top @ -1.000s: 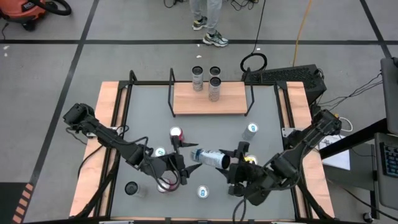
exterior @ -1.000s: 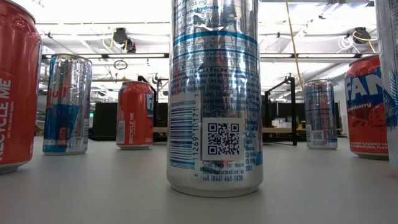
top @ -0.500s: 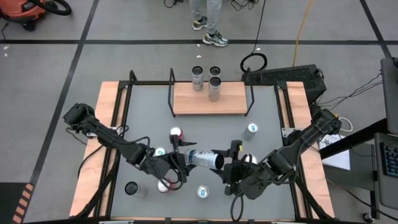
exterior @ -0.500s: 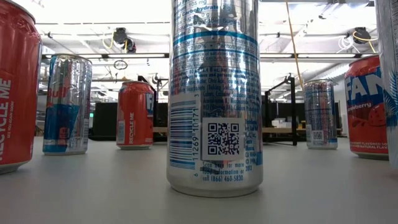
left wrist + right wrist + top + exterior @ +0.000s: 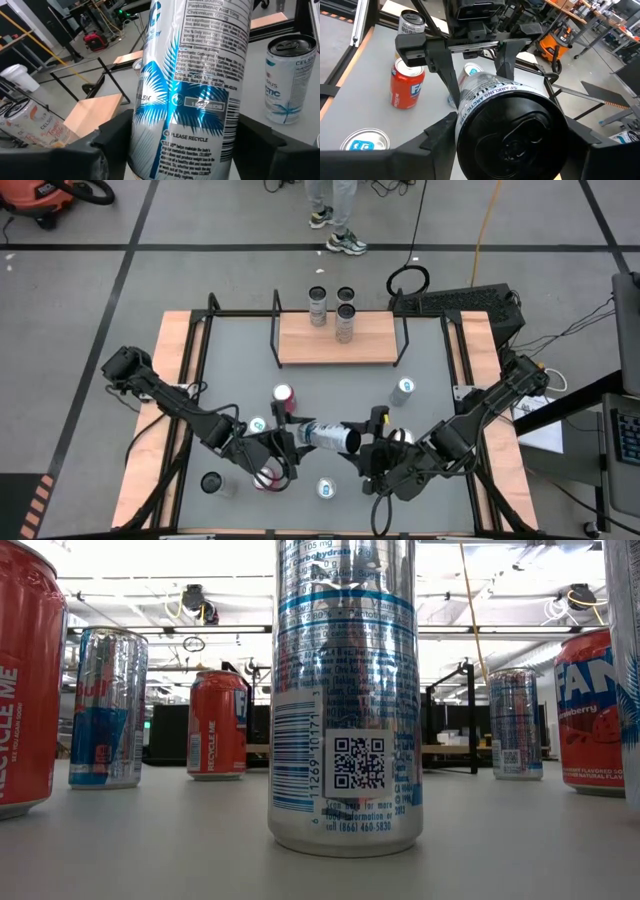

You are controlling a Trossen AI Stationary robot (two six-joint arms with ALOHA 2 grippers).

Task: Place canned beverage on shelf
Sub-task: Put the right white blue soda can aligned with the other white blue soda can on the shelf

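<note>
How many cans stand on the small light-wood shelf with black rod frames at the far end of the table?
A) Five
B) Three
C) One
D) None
B: the high view shows three upright cans clustered near the back of the small light-wood shelf with black rod frames; the remaining cans are on the grey tabletop or held between the arms.

Blue-white can (image 5: pixel 330 435) (lying sideways) held between both hands.
</note>
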